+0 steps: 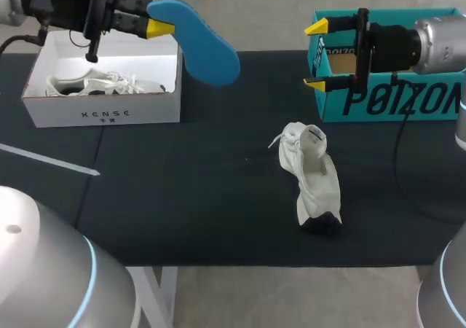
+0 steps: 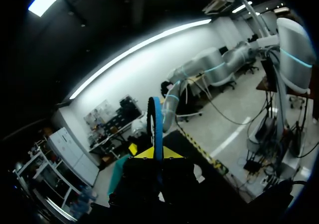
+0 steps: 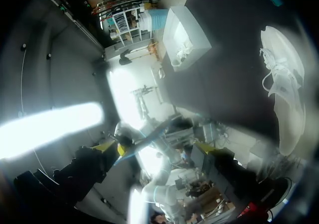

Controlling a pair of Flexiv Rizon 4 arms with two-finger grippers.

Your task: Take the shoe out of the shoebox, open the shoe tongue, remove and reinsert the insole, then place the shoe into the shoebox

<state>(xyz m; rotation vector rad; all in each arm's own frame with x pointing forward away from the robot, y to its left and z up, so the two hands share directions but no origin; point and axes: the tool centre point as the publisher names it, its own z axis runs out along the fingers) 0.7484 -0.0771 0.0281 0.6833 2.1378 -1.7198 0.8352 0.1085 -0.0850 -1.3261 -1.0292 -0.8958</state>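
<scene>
My left gripper [image 1: 162,28] is raised above the right rim of the white shoebox [image 1: 102,113], shut on the heel end of a blue insole [image 1: 204,44] that sticks out to the right. In the left wrist view the insole [image 2: 155,124] stands edge-on between the yellow tips. A white shoe [image 1: 314,178] lies on the black mat near the middle, tongue end toward the back; it also shows ahead of the right gripper in the right wrist view [image 3: 286,89]. Up at the right, my right gripper [image 1: 315,55] hangs open with nothing in it, in front of the teal box.
Another white shoe [image 1: 98,85] lies inside the white shoebox [image 3: 187,32]. A teal box [image 1: 397,98] stands at the back right, behind my right gripper. A loose pale strip hangs over the mat at the left.
</scene>
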